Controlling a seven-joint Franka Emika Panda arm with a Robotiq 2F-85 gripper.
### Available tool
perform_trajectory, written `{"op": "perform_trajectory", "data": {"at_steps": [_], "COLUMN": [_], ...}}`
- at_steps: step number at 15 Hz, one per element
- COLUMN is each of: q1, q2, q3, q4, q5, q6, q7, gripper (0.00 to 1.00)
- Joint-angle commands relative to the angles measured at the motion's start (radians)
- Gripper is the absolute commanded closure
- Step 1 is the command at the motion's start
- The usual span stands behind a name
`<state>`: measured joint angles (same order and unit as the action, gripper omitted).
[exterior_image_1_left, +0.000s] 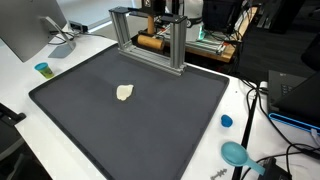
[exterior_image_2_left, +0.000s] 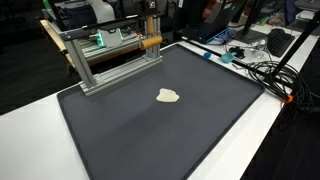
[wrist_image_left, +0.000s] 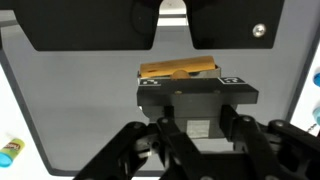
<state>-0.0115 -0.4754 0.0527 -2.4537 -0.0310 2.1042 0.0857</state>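
One cream lump (exterior_image_1_left: 124, 92) on mat (exterior_image_1_left: 150, 120) | one metal frame (exterior_image_1_left: 148, 38) | jaws: cannot tell

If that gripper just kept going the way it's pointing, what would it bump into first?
Probably the dark grey mat, which sits dead ahead of the gripper in the wrist view. How far off it is can't be judged.

matt dark mat (exterior_image_1_left: 150, 120) (cloth-like), brushed metal frame (exterior_image_1_left: 150, 35), wooden dowel (exterior_image_2_left: 150, 43).

Mat (exterior_image_1_left: 160, 130) dark grey; cream lump (exterior_image_1_left: 124, 92); frame (exterior_image_2_left: 105, 60) silver-grey, orange-brown bar (exterior_image_2_left: 150, 42); blue cap (exterior_image_1_left: 226, 121).
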Motion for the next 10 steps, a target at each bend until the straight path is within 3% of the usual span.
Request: {"op": "perform_trajectory", "data": {"at_steps": [1, 4, 10], "q1": [-0.017, -0.021, 0.006], "q2": [-0.110, -0.164, -0.189], "q3": [-0.039, -0.073, -0.068], "q4": [-0.090, -0.125, -0.133], "q5": [-0.017, -0.002, 0.002], "q6": [-0.001, -0.019, -0.060], "q7": [-0.032, -0.072, -0.124], "gripper": [0.79, 0.79, 0.79]}}
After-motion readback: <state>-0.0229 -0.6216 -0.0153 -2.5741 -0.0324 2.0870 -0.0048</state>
